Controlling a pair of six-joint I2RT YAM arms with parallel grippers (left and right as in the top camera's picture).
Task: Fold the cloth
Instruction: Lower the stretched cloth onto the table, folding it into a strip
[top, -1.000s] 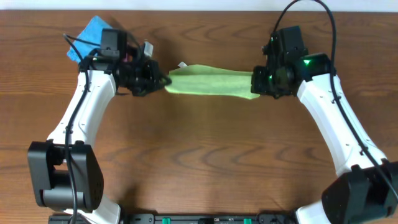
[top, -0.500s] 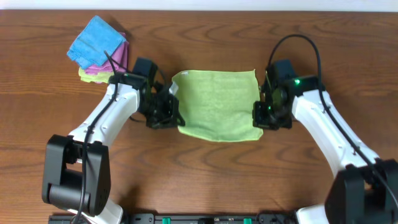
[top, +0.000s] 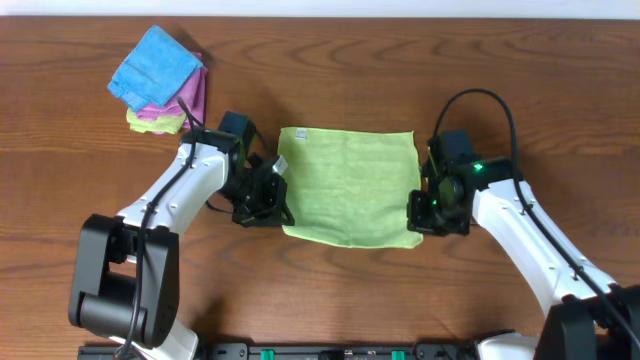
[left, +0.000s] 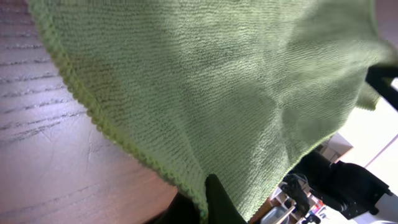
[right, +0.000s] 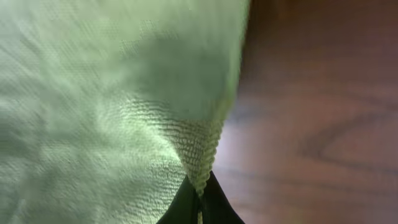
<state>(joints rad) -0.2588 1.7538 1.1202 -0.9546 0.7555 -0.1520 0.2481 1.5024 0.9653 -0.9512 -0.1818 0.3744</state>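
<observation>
Cloth (top: 348, 185) lies spread at the middle of the bench (top: 330, 290), left hand (top: 278, 212) and right hand (top: 414, 222) each pinched shut on a near corner; to fold well, I judge: lift both corners evenly, keep that edge taut, lay it square on the far edge.

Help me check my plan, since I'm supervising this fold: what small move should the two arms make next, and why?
Probably raise both held corners slightly and carry them toward the far edge. The light green woven cloth lies spread on the wooden table, and the left claw and right claw each pinch a near corner, so a half fold looks ready.
</observation>
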